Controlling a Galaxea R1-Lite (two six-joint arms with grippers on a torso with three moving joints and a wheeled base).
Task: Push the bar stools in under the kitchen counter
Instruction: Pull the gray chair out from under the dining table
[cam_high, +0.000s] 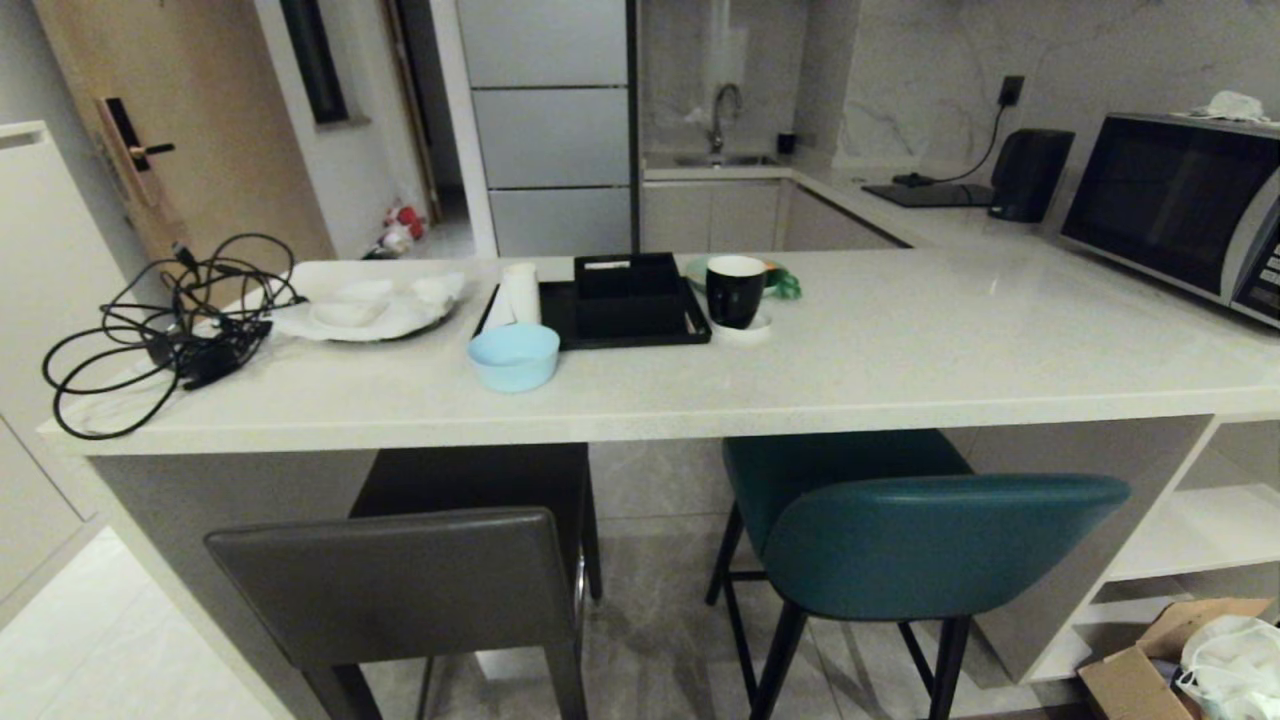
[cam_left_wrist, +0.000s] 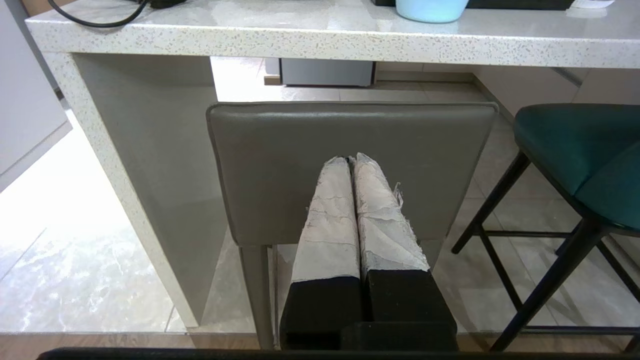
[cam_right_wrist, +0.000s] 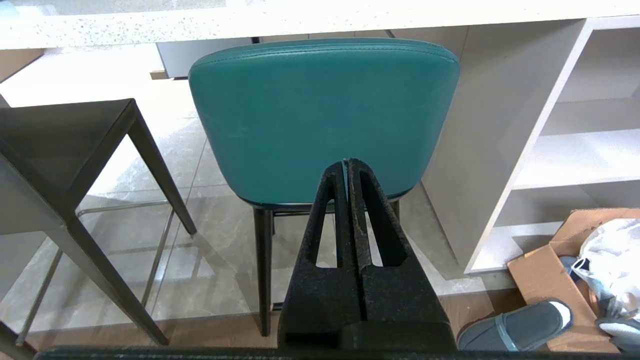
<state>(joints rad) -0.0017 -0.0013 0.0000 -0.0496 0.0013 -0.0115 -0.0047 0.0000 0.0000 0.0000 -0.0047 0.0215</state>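
Stools stand side by side before us at the kitchen counter (cam_high: 900, 360), our landmark here, and neither is fully tucked in. We see the dark grey stool (cam_high: 420, 590) toward the counter's left end, its front half under the stone top and its flat rectangular back standing out on our side of the counter edge. The teal stool (cam_high: 930, 540) stands toward the counter's right half, just beside the white open shelves (cam_high: 1190, 530) built into that end; its seat reaches partly under the top while its curved back sticks out toward us. On the counter we count a tangle of black cable (cam_high: 165, 330) at the left end, a light blue bowl (cam_high: 514, 356) near the front edge, a black tray (cam_high: 625, 300) and a black mug (cam_high: 736, 290) behind it, and a microwave (cam_high: 1180, 215) at the far right. Our left gripper (cam_left_wrist: 350, 161) points at the grey stool's back with its white-wrapped fingers pressed together (whether the tips touch the leather we cannot tell). Our right gripper (cam_right_wrist: 347, 162) faces the teal stool's back, black fingers likewise together, holding nothing.
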